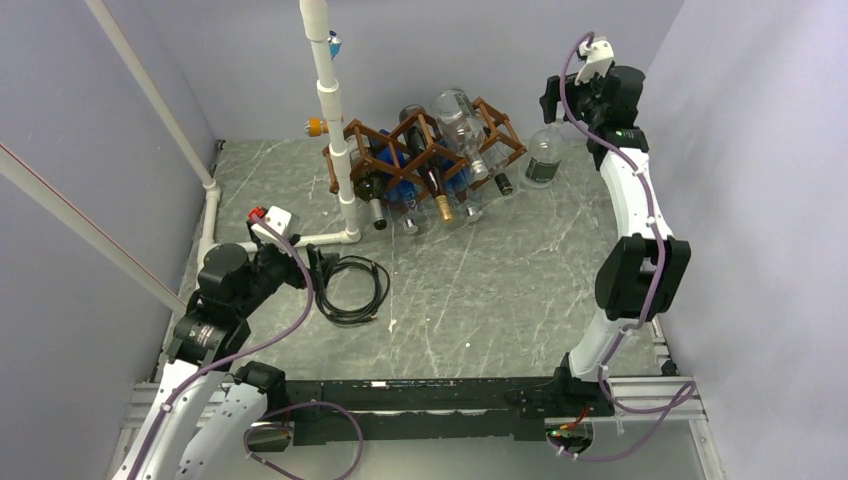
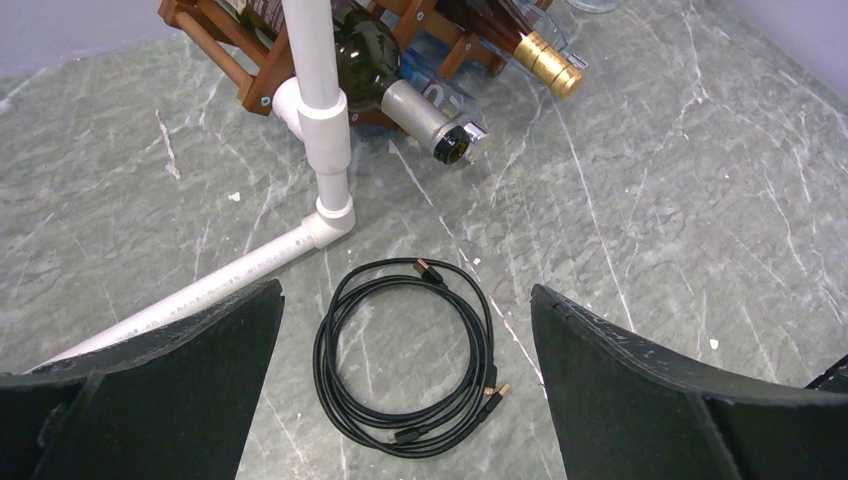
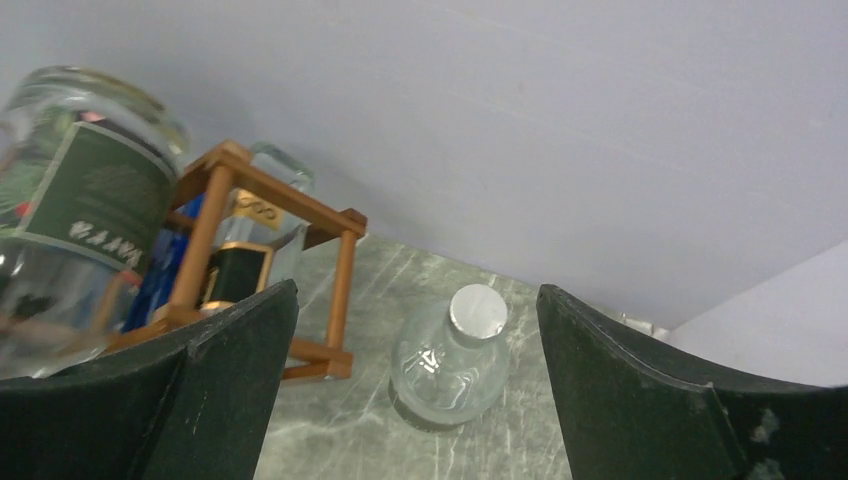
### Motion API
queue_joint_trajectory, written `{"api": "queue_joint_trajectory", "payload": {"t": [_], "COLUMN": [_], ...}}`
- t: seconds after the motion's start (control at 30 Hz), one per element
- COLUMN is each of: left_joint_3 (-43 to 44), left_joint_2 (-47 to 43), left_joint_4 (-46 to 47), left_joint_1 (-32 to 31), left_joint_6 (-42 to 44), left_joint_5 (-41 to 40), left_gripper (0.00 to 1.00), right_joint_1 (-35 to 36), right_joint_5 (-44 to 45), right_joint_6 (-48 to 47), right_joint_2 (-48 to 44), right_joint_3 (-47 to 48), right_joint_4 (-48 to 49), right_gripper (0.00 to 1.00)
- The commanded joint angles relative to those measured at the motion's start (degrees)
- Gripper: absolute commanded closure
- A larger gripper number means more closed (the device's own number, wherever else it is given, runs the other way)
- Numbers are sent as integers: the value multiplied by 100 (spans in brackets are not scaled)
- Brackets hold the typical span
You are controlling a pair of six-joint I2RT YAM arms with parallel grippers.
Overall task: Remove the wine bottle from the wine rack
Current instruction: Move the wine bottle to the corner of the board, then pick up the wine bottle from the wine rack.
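The dark brown wine rack (image 1: 381,151) stands at the back of the table, with several bottles lying in its diamond cells. A clear wine bottle (image 1: 543,160) with a silver cap stands upright on the table just right of the rack. My right gripper (image 1: 553,104) hovers above it, open. In the right wrist view the bottle (image 3: 450,370) sits between and below the spread fingers, touching neither, and the rack's end frame (image 3: 341,270) is at the left. My left gripper (image 1: 325,270) is open and empty, well above the table on the left side.
A white PVC pipe frame (image 1: 330,110) rises in front of the rack's left end, with a pipe along the table (image 2: 230,275). A coiled black cable (image 2: 405,370) lies under the left gripper (image 2: 405,288). Purple walls close in the back and sides.
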Motion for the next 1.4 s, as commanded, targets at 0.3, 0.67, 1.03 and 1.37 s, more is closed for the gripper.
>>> {"api": "queue_joint_trajectory", "payload": {"t": [0.3, 0.67, 1.03, 1.37], "left_joint_3": [-15, -24, -28, -33], "left_joint_2": [-183, -207, -211, -216], "left_joint_4": [311, 307, 317, 333], "left_joint_1": [62, 88, 117, 156], "left_joint_6": [-71, -82, -82, -91], "left_joint_5": [176, 190, 207, 258], "left_gripper": [0, 0, 0, 0], "right_joint_1": [-8, 606, 1527, 1726], "right_joint_5": [-1873, -2038, -1186, -742], "right_joint_6": [-502, -805, -884, -393], "right_joint_2": [-1162, -1253, -972, -777], "right_joint_3": [-462, -291, 56, -57], "right_joint_4": [-964, -1647, -2149, -1930], "right_gripper": [1, 0, 0, 0]}}
